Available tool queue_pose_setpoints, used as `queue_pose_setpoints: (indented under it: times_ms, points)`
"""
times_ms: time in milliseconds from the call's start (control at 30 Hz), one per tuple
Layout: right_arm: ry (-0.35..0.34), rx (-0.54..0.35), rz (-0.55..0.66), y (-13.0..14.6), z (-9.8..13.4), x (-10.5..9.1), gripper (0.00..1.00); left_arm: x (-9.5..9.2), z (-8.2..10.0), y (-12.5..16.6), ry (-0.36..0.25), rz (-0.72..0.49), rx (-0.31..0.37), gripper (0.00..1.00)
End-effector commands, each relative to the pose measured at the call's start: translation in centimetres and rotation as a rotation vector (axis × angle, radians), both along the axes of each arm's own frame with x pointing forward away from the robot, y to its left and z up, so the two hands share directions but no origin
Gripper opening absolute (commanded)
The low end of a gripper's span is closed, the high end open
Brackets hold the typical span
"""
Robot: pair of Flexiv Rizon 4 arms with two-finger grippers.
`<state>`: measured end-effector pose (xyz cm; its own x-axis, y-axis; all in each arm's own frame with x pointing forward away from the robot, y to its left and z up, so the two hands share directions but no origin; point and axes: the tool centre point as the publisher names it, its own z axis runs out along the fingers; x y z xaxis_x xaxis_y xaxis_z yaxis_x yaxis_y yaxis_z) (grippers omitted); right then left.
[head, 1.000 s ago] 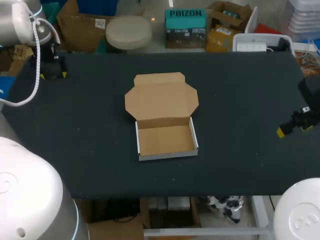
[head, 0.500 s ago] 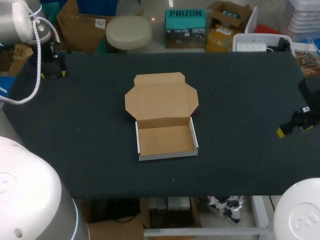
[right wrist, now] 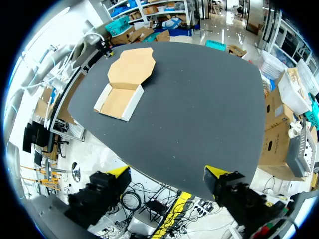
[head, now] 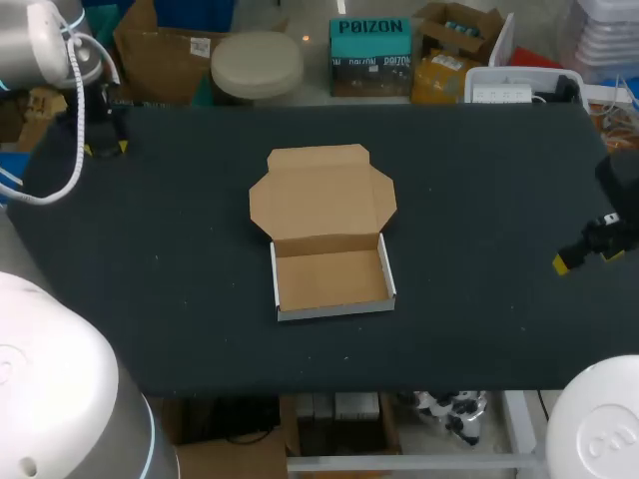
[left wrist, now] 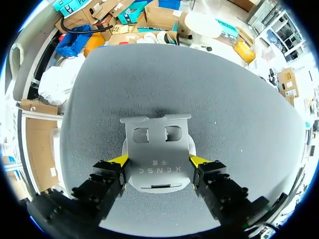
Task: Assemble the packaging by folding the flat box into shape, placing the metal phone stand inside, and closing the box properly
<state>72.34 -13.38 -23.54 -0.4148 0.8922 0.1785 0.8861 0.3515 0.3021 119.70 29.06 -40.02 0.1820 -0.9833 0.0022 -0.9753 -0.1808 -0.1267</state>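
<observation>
The cardboard box sits mid-table as an open tray with white outer walls. Its lid flap stands open, tilted back behind it, and the tray is empty. The box also shows far ahead of my right gripper. That gripper hangs open over the table's right edge, holding nothing. At the back left corner, my left gripper is down at the table. The grey metal phone stand lies between its fingers, and both yellow tips press its sides.
The dark table top stretches bare between the box and both grippers. The stand lies close to the table's left edge.
My left gripper's fingers have come together onto the sides of the phone stand. The box and the right arm have not moved.
</observation>
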Motion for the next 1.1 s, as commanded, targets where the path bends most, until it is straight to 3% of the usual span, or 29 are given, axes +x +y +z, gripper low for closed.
queue_pose_setpoints:
  times_ms: [33,267,600,1100]
  points:
    - [-0.003,-0.005,-0.002,0.2,0.1,-0.3,1.00,0.9,-0.3,0.1,0.026,0.006,0.005,0.00]
    - [-0.003,-0.005,-0.002,0.2,0.1,-0.3,1.00,0.0,0.2,0.1,0.008,0.006,0.001,0.00]
    - [-0.003,-0.005,-0.002,0.2,0.1,-0.3,1.00,-2.5,2.6,-0.2,-0.057,-0.052,0.011,0.00]
    - [-0.003,-0.005,-0.002,0.2,0.1,-0.3,1.00,-7.7,5.6,-0.8,-0.075,-0.137,0.050,0.00]
